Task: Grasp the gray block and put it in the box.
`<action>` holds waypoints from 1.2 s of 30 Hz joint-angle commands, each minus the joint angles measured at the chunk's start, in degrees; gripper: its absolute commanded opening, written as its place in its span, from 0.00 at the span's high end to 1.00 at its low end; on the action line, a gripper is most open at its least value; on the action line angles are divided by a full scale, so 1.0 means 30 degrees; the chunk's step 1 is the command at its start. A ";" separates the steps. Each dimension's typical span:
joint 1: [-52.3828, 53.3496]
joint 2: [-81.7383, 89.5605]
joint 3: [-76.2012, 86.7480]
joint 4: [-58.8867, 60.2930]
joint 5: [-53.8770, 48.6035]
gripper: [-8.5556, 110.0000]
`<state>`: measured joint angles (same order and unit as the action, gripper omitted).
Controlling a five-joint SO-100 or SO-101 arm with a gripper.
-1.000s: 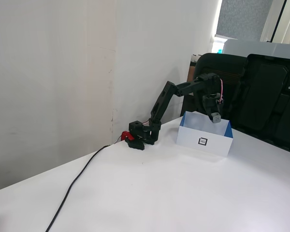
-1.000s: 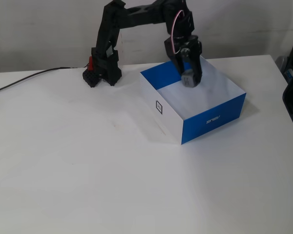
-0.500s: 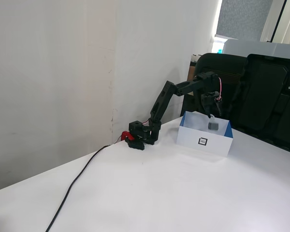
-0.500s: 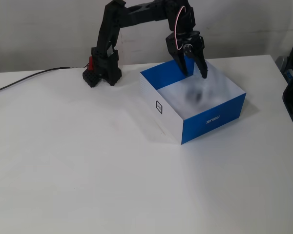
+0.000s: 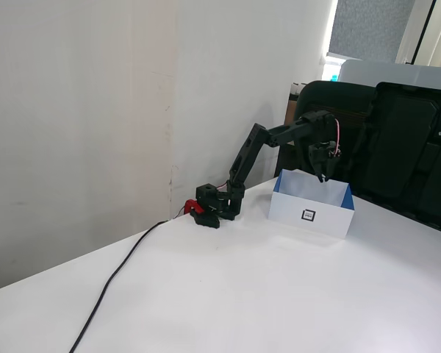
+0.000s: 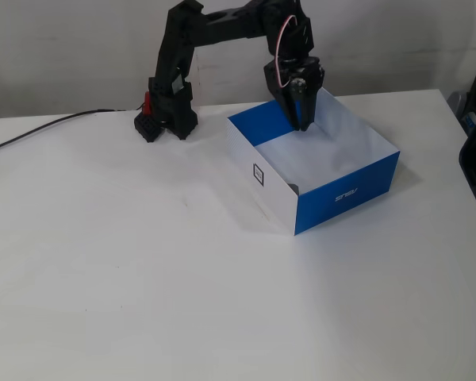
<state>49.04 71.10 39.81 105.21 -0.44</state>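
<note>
Inside the box (image 6: pixel 345 190), gray block (image 6: pixel 293 188) barely discernible.

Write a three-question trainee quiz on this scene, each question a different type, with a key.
1. True or false: in both fixed views the hand hangs over the open box, fingertips pointing down.
2. Multiple choice: the small square black-and-white marker sits on A) the box's white side wall, B) the tabletop, C) the arm's base.
3. Fill in: a black ___ trails across the white table to the arm's base.

Key: 1 true. 2 A. 3 cable. Note for the trainee: the gray block cannot be made out in either view, and whether the hand is open or shut cannot be told.
</note>
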 commanded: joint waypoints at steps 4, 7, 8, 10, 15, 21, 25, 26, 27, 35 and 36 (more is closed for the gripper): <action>-0.3047 0.2900 -0.1201 0.0820 0.0586 0.93; -0.5039 0.3926 -0.0146 0.0820 0.0732 0.93; -0.5742 0.4131 0.0088 0.0820 0.0791 0.93; -0.7061 0.4482 0.0703 0.0791 0.0908 0.93; -1.0137 0.5127 0.2080 0.0615 0.1289 0.93; -1.3096 0.6416 0.4805 -0.0439 0.1289 0.93; -1.4883 0.7295 0.6123 -0.1172 0.1113 0.93; -1.5264 0.7646 0.6680 -0.1523 0.1025 0.93; -1.5586 0.8057 0.7412 -0.1963 0.0996 0.93; -1.6641 1.3535 1.6406 -0.7031 0.0937 0.93; -1.6641 1.4209 1.7520 -0.7646 0.0937 0.93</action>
<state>-0.44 104.41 85.87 88.59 2.72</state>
